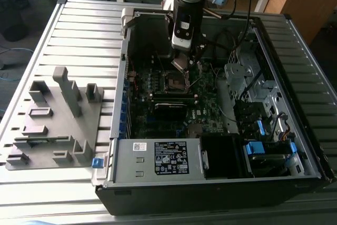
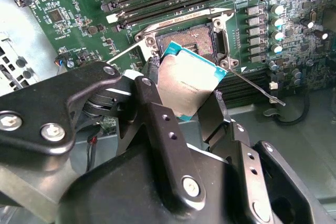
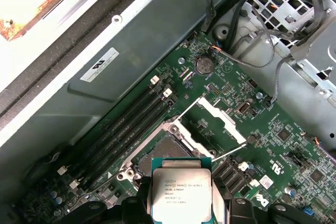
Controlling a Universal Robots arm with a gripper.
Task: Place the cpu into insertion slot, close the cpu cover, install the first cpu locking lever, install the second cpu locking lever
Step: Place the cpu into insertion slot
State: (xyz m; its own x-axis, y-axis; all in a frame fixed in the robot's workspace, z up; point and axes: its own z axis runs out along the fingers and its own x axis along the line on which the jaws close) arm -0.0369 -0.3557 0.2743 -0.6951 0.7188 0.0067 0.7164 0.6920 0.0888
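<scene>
Tool (image 2: pixel 185 97) pinching cpu (image 2: pixel 191 77): flat sq chip, dull silver face, teal rim; above dark-centred insertion slot (image 2: pixel 191 41).

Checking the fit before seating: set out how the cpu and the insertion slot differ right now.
The cpu is gripped in the claw, off the motherboard and tilted; the insertion slot lies flat on it, empty. The cpu shows a pale metal face with a teal edge; the insertion slot has a dark middle inside a silvery rim. Both are square and look close in size.
</scene>
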